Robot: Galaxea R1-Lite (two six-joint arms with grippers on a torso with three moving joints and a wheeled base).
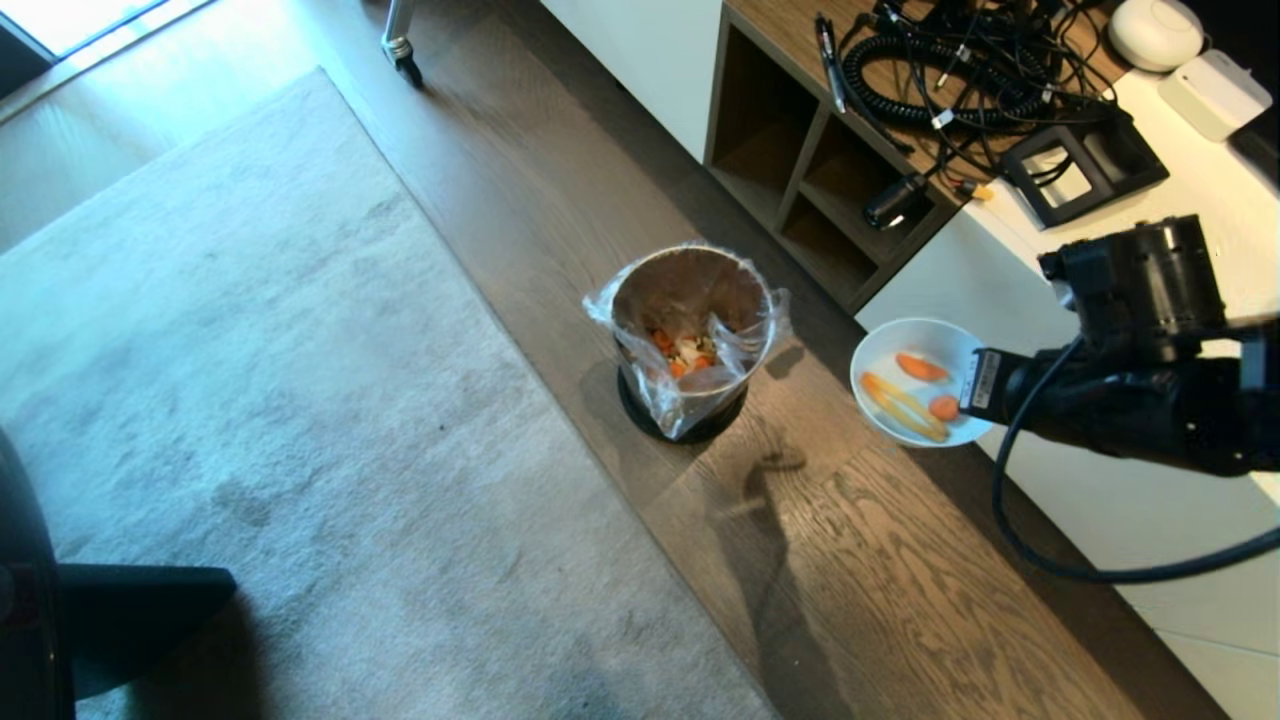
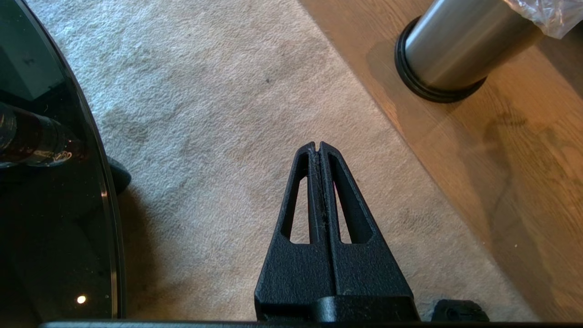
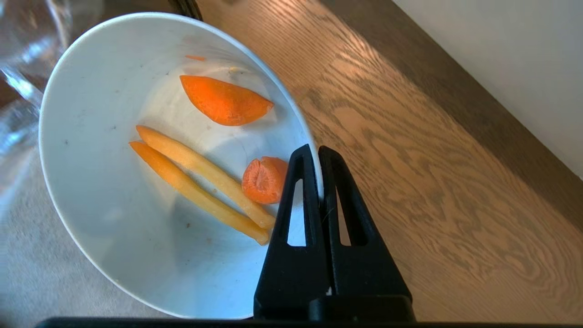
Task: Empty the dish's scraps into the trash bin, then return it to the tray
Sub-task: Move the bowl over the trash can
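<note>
The right gripper [image 3: 319, 152] is clamped on the rim of the bowl [image 3: 114, 191], one finger inside the wall and one outside. A small white label [image 1: 986, 378] sits on the gripper body next to the rim; its print cannot be read. The bowl is held in the air above the wood floor [image 1: 850, 560], in front of a white cabinet [image 1: 1130, 500] and to the right of the bin [image 1: 692, 335], apart from it. The scraps [image 3: 214, 150] lie in the bowl: two orange chunks and two yellow strips side by side.

The bin stands upright on the floor, just beside the edge of a grey rug [image 1: 270, 400]. A clear bag [image 1: 740, 345] ruffles over its rim, and orange and pale food bits lie inside. No brand mark shows on its steel wall.

The left gripper [image 2: 319, 146] hangs over the rug with its fingers pressed together, holding nothing. The tray is not in view.
</note>
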